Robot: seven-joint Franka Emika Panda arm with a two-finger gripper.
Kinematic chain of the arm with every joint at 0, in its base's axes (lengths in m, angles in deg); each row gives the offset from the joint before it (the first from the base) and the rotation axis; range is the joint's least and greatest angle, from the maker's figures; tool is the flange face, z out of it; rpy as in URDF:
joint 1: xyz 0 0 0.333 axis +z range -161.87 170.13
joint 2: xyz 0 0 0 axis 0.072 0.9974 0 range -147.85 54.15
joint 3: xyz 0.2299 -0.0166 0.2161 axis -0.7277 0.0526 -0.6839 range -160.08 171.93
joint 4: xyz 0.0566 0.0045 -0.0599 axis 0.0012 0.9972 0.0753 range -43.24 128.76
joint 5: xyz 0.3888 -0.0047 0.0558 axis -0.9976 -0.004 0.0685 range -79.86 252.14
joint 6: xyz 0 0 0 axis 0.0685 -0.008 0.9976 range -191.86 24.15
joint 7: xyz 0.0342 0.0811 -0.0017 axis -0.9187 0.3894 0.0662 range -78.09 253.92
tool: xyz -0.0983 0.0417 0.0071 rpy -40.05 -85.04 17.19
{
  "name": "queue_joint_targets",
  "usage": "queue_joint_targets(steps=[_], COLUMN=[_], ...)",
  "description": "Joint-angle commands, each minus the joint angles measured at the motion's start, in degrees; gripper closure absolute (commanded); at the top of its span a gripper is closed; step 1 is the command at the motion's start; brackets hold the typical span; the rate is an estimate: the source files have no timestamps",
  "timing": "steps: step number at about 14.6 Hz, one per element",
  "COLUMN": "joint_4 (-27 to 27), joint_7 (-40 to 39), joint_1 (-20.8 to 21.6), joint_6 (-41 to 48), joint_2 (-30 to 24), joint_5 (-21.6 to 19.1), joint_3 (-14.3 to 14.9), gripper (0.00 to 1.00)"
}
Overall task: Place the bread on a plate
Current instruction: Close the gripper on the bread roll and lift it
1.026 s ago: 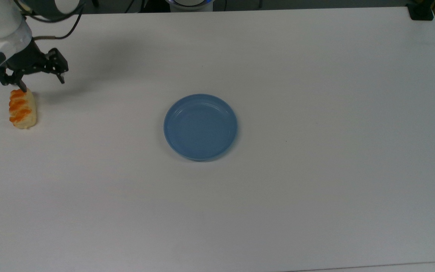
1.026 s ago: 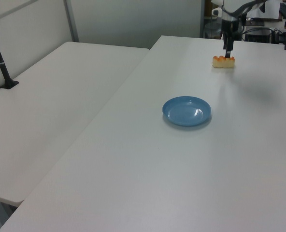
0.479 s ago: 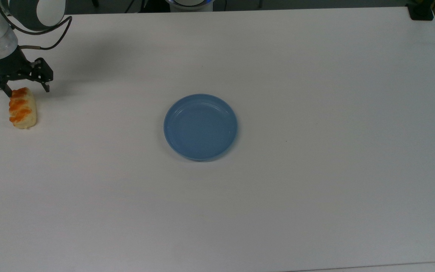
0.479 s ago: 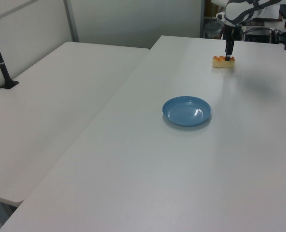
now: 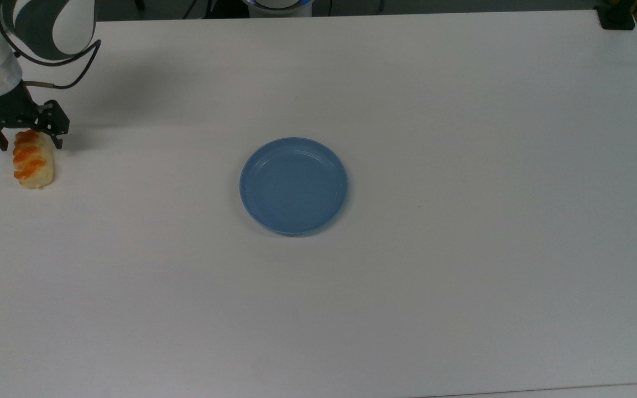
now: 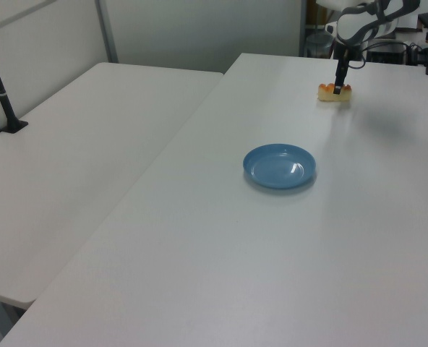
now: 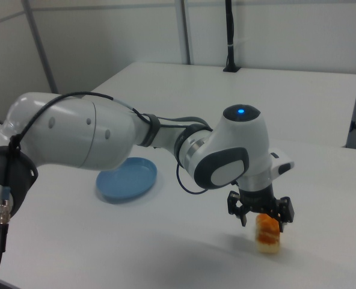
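Your gripper (image 5: 26, 143) sits at the top view's far left, fingers spread either side of the bread's (image 5: 33, 164) upper end. The plate (image 5: 293, 186) lies mid-frame, well apart, with bare white table (image 5: 462, 166) between them.

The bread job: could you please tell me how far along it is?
Done: the gripper is at the bread, open, one finger on either side of the loaf's far end in the top view. In hand: the grasp; the fingers have not closed and the bread lies on the table. Left: closing, lifting and carrying it to the empty blue plate.
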Motion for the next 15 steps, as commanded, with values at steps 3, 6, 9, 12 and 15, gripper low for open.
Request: queue_joint_targets(steps=[3,6,9,12,15], joint_4=[-0.52,-0.52,-0.52,-0.25,-0.34], joint_7=[2.45,3.23,4.99,8.4,14.73], joint_1=[-0.13,-0.04,-0.04,0.83,1.98], joint_6=[-3.24,-3.24,-3.07,-1.23,4.82], joint_2=[1.73,1.73,1.03,-2.39,-6.52], joint_5=[-0.8,-1.06,-0.8,-0.98,-0.8], joint_3=[-0.12,-0.21,-0.64,-1.26,-3.63], gripper=[0.26,0.47,0.54,0.54,0.54])
